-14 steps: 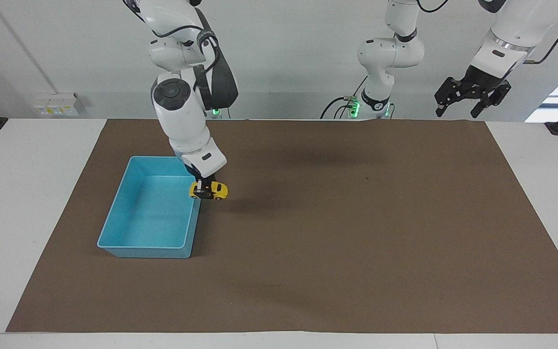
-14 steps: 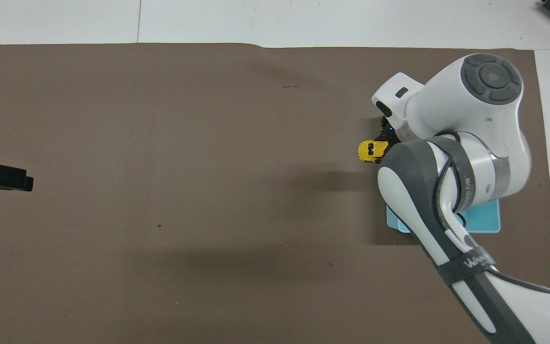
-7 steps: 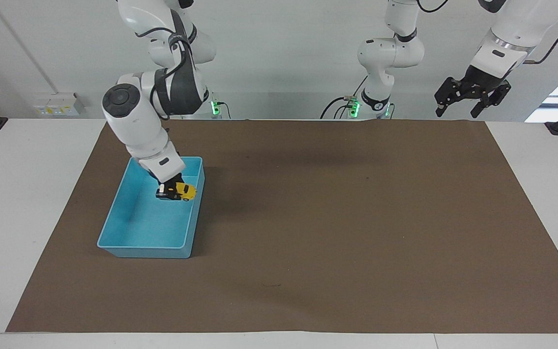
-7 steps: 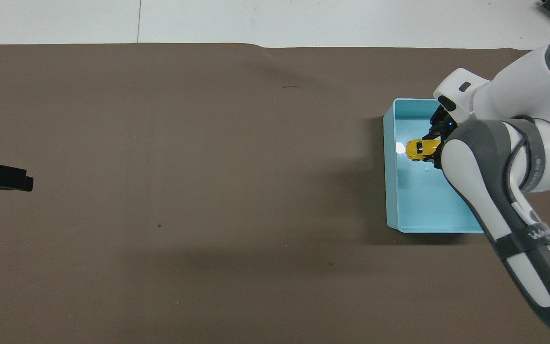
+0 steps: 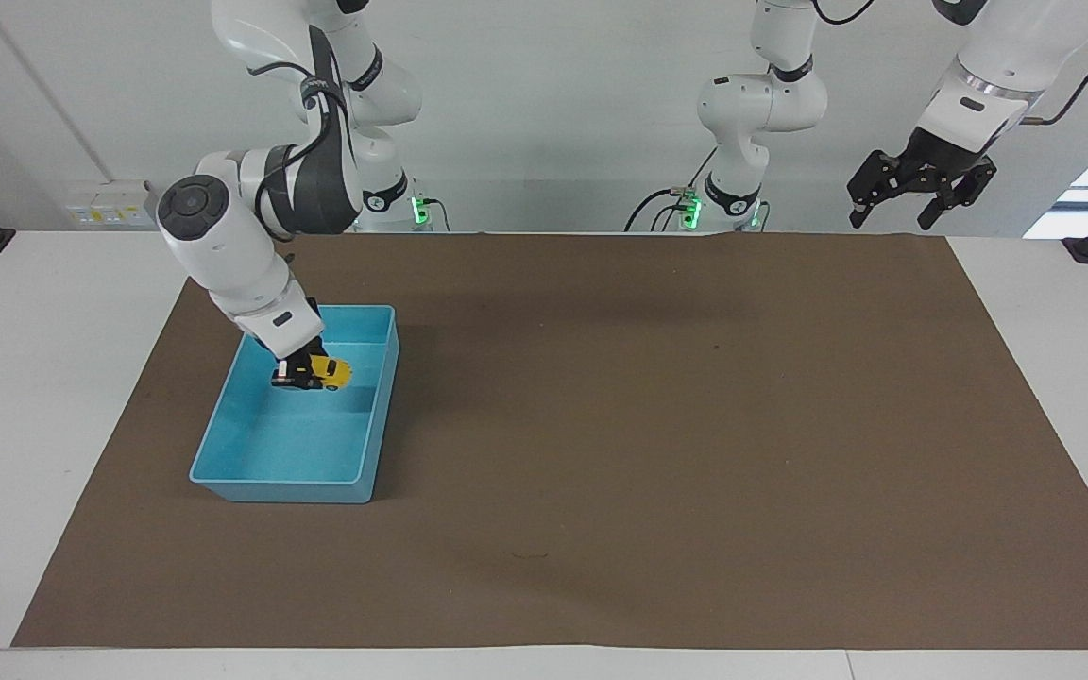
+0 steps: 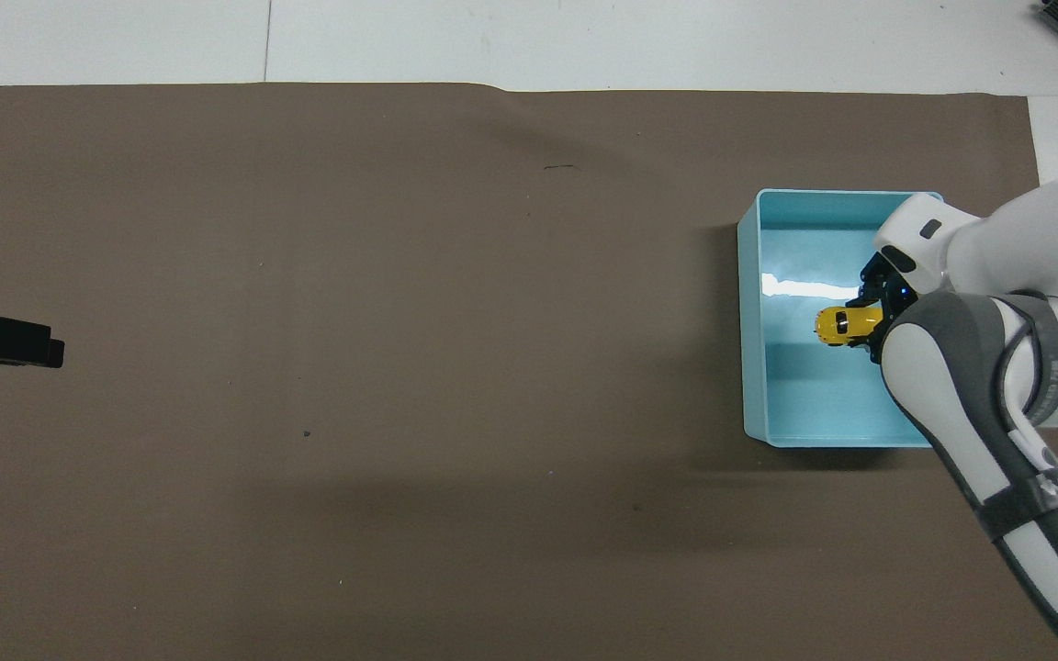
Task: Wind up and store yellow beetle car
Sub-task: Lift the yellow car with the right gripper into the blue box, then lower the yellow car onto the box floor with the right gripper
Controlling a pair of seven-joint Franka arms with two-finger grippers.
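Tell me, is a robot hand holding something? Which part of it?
Yes. The right gripper is shut on the yellow beetle car, pinching one end of its body, over the light-blue bin. The left gripper holds nothing.

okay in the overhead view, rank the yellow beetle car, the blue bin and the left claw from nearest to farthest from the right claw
1. Yellow beetle car: gripped in the right claw, over the bin.
2. Light-blue bin: directly under the right claw, at the right arm's end of the table.
3. Left claw: open and waiting at the left arm's end.
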